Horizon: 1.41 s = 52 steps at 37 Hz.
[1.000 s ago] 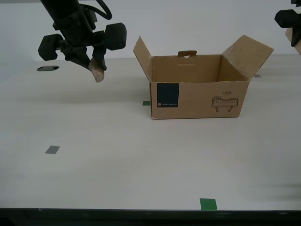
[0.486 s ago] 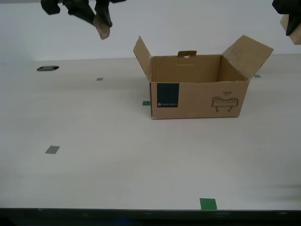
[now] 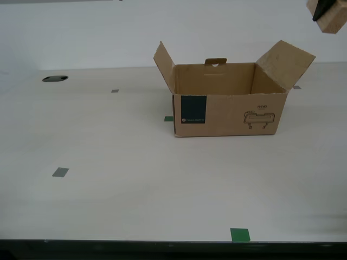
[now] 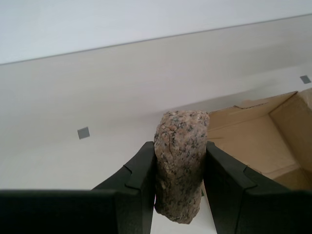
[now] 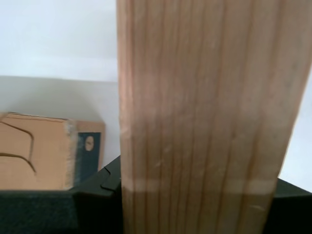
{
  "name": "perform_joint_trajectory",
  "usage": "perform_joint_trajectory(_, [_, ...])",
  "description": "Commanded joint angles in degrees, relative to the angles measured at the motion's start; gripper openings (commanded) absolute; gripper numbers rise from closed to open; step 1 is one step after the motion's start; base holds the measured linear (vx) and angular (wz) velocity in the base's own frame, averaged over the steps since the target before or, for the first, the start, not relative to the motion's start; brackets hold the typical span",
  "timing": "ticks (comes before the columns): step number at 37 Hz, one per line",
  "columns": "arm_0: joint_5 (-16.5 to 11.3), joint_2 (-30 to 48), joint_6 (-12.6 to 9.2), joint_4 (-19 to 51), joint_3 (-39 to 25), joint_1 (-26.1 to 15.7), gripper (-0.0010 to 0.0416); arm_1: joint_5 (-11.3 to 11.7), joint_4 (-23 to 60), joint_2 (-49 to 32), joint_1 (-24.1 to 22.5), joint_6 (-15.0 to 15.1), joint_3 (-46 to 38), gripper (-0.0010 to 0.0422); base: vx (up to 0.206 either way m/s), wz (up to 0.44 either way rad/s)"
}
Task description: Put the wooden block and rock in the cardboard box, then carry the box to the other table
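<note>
My second gripper (image 4: 178, 183) is clamped on the rock (image 4: 181, 163), its 2 dark fingers (image 4: 139, 183) pressed flat against opposite sides of the stone, which hangs in the air with the open cardboard box (image 4: 265, 141) below. My first gripper (image 5: 195, 195) is closed on the wooden block (image 5: 207, 114); that block (image 3: 331, 16) shows at the exterior view's top right corner, above the box (image 3: 227, 100), which stands open on the table (image 3: 108, 162).
</note>
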<state>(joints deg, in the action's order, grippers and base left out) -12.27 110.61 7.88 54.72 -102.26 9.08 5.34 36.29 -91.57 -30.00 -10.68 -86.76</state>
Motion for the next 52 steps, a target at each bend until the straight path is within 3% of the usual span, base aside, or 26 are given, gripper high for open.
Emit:
perform_joint_trajectory(1, [-0.37, -2.51, -0.07, 0.74, -0.07, -0.94, -0.0001, -0.15, -0.26, -0.02, 0.11, 1.05, -1.20, -0.0001, 0.000, 0.000])
perform_joint_trajectory(29, [-0.55, -17.66, -1.40, 2.29, -0.04, -13.03, -0.0001, -0.44, -2.32, -0.07, 0.72, 4.35, -10.93, -0.0001, 0.000, 0.000])
perform_joint_trajectory(38, [-0.55, -19.76, -1.79, 3.37, -0.04, -14.45, -0.0001, -5.97, 0.22, -5.86, 0.81, 5.29, -20.15, -0.0001, 0.000, 0.000])
perform_joint_trajectory(44, [-0.55, -20.85, -1.86, 5.18, -0.04, -14.71, -0.0001, -8.92, 4.52, -12.39, 0.74, 7.45, -29.53, -0.0001, 0.000, 0.000])
perform_joint_trajectory(52, [-0.55, -22.86, -1.86, 5.33, -0.04, -14.80, -0.0001, -18.53, 7.61, -21.07, 0.68, 11.37, -38.56, -0.0001, 0.000, 0.000])
